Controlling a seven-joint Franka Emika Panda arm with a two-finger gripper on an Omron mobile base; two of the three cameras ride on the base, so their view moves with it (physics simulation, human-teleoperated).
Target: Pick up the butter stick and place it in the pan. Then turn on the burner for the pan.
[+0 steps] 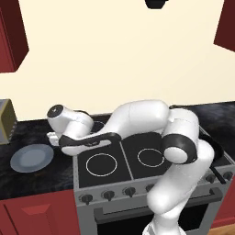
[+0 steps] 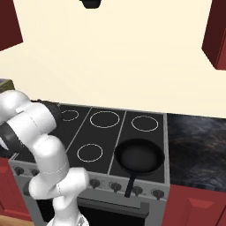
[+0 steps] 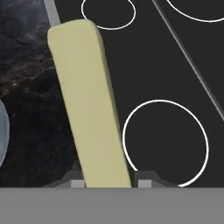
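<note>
We see the gripper (image 3: 110, 181) pinching the butter stick (image 3: 89, 109), which extends toward 12 o'clock over the stove (image 3: 144, 65).

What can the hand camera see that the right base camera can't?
Hand view: the butter stick, pale yellow, sits between the two fingertips, so the gripper is shut on it, above the cooktop's left edge and the dark counter.

Right base view: the pan, black and empty, on the front right burner, plus the knobs along the stove's front.

Both: the black cooktop with white burner rings.
</note>
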